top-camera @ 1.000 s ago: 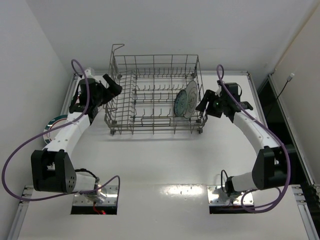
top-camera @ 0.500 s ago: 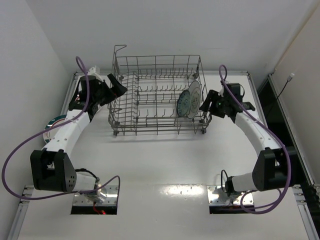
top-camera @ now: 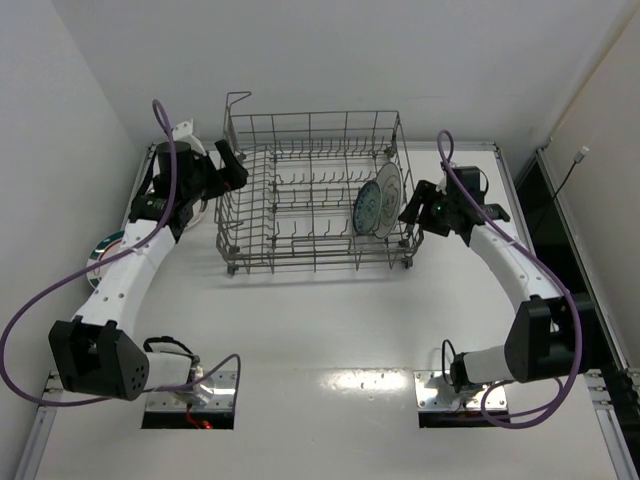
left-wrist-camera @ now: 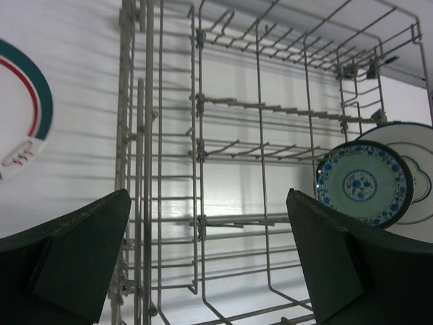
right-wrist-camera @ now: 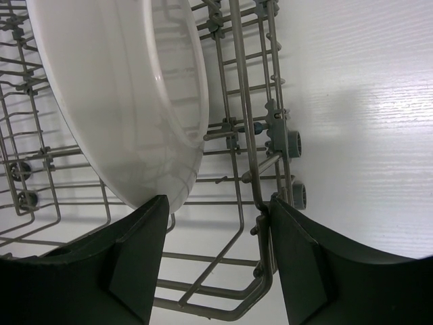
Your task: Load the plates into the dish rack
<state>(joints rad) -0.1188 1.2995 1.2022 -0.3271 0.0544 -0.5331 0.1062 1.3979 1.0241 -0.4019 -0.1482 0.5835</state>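
The grey wire dish rack (top-camera: 300, 215) stands at the middle back of the table. A small teal-blue patterned plate (top-camera: 366, 208) and a white plate (top-camera: 388, 190) stand upright at its right end. Both show in the left wrist view, the blue plate (left-wrist-camera: 365, 183) in front of the white one (left-wrist-camera: 416, 156). A green-and-red banded plate (top-camera: 105, 248) lies on the table under my left arm. My left gripper (top-camera: 232, 168) is open at the rack's left wall (left-wrist-camera: 139, 169). My right gripper (top-camera: 408, 210) is open, astride the rack's right end wire (right-wrist-camera: 260, 210), beside the white plate (right-wrist-camera: 128, 95).
A banded plate rim (left-wrist-camera: 27, 108) shows on the table just outside the rack's left wall. White walls close in on the left and back. The table's right edge runs behind my right arm.
The rack has shifted a little to the right. My left gripper has moved back and up along the rack's left wall. My right gripper has drawn slightly right.
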